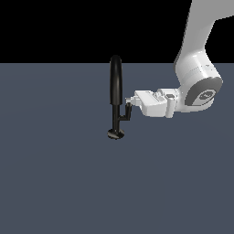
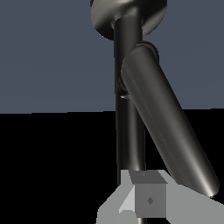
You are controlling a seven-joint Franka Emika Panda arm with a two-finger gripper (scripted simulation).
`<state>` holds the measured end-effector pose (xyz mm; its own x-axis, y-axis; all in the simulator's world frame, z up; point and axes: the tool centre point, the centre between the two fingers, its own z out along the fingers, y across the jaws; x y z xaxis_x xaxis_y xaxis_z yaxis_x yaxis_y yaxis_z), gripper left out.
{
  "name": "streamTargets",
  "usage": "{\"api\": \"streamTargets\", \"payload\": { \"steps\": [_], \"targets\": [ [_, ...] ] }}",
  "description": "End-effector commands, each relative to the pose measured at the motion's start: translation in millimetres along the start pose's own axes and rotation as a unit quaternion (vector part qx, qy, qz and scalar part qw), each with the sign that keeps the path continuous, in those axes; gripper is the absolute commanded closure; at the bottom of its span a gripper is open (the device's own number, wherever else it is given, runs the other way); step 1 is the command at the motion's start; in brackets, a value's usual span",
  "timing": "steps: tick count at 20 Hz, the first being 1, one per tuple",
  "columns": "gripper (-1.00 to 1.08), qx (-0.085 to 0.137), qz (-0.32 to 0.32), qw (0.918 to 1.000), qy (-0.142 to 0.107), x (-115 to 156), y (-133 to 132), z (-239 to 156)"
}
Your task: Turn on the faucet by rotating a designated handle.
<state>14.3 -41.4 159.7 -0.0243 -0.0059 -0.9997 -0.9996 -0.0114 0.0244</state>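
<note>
- The faucet (image 1: 116, 87) stands on the floor (image 1: 55, 183), well short of its far edge and about midway between the exterior view's left and right edges; its round base disc (image 1: 116, 134) sits flat and the arched spout rises straight up.
- The handle (image 1: 128, 111) branches off the thin stem just above the base and turns upward on the exterior view's right side, toward the arm.
- The gripper (image 1: 131, 101) reaches in horizontally from that side, its tip at the handle's upper end; they look to be touching, though actual contact cannot be confirmed.
- In the wrist view the handle (image 2: 166, 127) runs slantwise beside the stem, with one pale fingertip (image 2: 146, 199) close under it.
- Whether the jaws are apart or closed I cannot tell; only part of one finger shows.
- Handling, as a judgement: the faucet looks rigid, glossy and likely slippery. The handle should swing about its short horizontal branch instead of lifting.
- Best place to bear on it is the upright free end, farthest from that branch, for leverage; pushing sideways there risks the finger sliding off the smooth rod.
</note>
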Motion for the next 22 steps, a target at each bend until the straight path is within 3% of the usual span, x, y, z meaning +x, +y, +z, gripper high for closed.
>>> {"api": "streamTargets", "payload": {
  "steps": [1, 12, 14, 22],
  "targets": [
    [1.08, -0.001, 0.004, 1.0, -0.001, 5.6, 10.1, -0.1],
    [1.08, -0.003, 0.006, 1.0, -0.003, 22.7, 51.0, -0.2],
    [1.08, -0.002, -0.005, 1.0, -0.001, 12.3, 40.9, -0.2],
    [1.08, -0.003, 0.004, 1.0, -0.002, 63.8, 63.8, 0.0]
  ]
}}
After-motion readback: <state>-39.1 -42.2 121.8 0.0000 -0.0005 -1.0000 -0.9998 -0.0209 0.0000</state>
